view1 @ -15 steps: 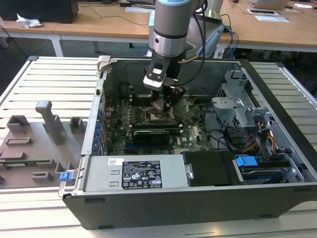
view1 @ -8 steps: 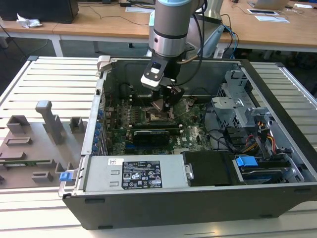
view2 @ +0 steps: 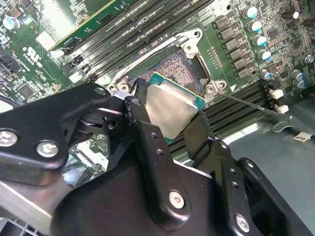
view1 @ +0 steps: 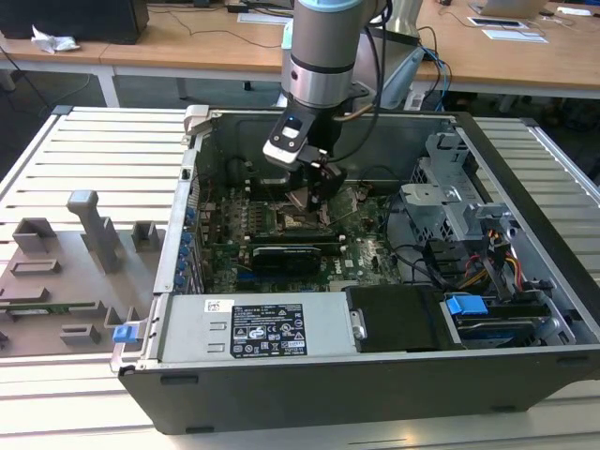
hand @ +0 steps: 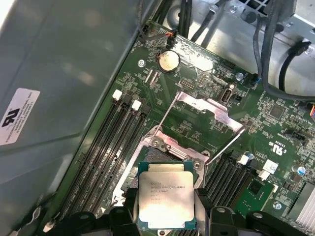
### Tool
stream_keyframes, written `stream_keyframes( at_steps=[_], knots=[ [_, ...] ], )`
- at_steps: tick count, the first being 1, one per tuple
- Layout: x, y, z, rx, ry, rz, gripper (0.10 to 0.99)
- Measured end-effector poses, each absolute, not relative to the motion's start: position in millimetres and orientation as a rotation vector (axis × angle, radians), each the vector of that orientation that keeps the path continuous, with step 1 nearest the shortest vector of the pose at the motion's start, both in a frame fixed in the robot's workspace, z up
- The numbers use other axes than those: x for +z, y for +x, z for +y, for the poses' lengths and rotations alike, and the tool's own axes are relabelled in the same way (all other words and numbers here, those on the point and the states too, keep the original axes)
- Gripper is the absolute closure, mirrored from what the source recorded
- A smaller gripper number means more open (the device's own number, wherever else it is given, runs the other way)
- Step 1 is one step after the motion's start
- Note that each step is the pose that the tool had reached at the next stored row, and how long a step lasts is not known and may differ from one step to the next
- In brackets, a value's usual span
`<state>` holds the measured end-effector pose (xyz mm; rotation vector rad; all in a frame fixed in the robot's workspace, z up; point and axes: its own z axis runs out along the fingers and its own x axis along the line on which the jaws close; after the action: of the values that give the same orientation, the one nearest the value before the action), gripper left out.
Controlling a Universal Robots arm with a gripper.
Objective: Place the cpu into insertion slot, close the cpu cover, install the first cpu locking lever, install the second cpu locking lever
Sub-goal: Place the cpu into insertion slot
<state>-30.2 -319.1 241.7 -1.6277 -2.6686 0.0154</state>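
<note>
My gripper [view2: 170,118] is shut on the cpu [view2: 172,109], its two black fingers [view2: 142,130] clamping opposite edges of the chip. The chip's silver-grey top faces the camera in the first wrist view, cpu [hand: 166,199]. It hangs tilted just above the insertion slot [view2: 177,66], whose dark pin field lies bare inside its silver surround. The cpu cover [hand: 209,109] stands swung open beyond the slot [hand: 170,147]. A thin locking lever [view2: 251,101] juts out beside the socket. In the exterior view the gripper [view1: 314,192] is down inside the computer case, over the motherboard.
Black memory slots [hand: 106,142] flank the socket. The case's grey side wall [hand: 69,73] rises close by. Cables and a drive cage [view1: 450,202] fill the exterior view's right; a power supply [view1: 253,328] lies in front. A grey fixture board [view1: 66,272] sits outside the case at the exterior view's left.
</note>
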Motion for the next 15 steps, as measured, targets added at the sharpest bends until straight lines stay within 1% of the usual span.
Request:
stream_keyframes(
  at_steps=[15],
  knots=[
    [241.4, -30.2, -319.1, 0.019, -1.78, -2.571, 0.545]
  ],
)
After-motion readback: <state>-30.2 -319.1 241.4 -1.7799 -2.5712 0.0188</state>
